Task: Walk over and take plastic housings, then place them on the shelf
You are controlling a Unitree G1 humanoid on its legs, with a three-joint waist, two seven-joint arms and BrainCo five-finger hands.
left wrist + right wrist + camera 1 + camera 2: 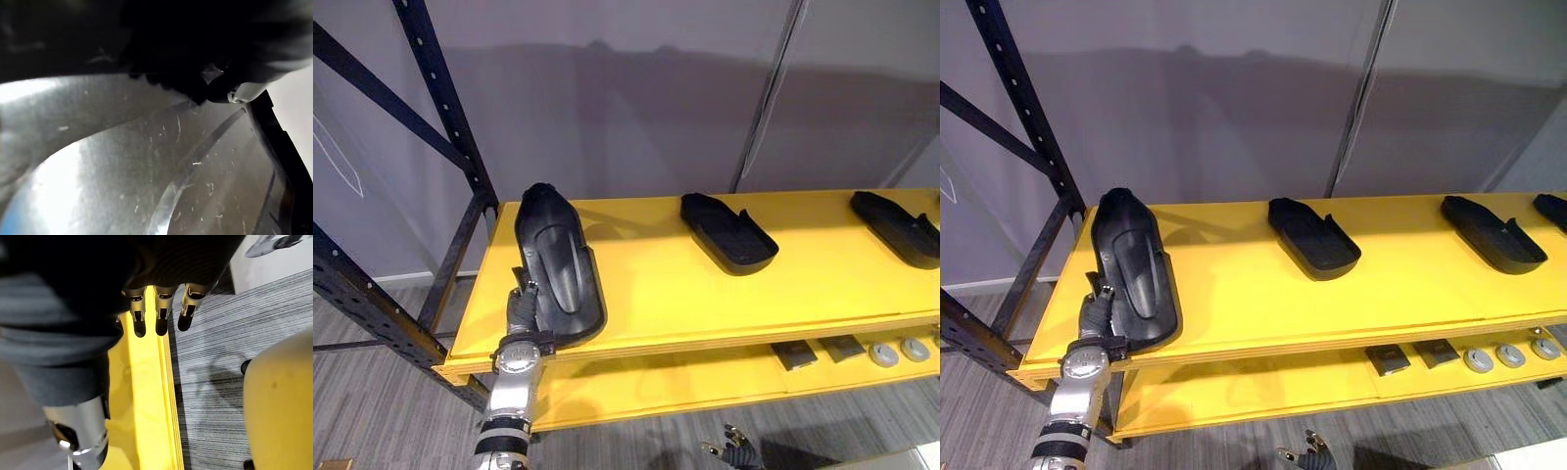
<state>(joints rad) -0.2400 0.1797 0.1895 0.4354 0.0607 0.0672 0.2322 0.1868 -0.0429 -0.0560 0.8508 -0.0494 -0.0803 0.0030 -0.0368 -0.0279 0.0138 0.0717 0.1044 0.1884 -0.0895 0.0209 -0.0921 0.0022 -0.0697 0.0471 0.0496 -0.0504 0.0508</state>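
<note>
The long black moulded plastic housing (556, 262) lies hollow side up at the left end of the yellow top board of the shelf (705, 294). Its far tip points at the wall and its near end hangs a little past the front edge. The left hand (522, 311) comes up from below that edge, and its fingers look curled on the near-left rim, so it seems to have the part pinched there. The left wrist view shows the scuffed inner surface pressed close against the hand. The right hand (162, 318) hangs low in front of the shelf with loosely straight fingers and holds nothing. Three more black plastic housings (727, 231) (898, 227) rest further right on the same board, well apart from this one. The placing looks nearly done. To finish well, the part should probably slide a touch further from the edge so its weight sits fully on the board. The fingers should then open downward and away, without dragging the rim. The main risk is the overhanging end tipping off as the grip lets go.
</note>
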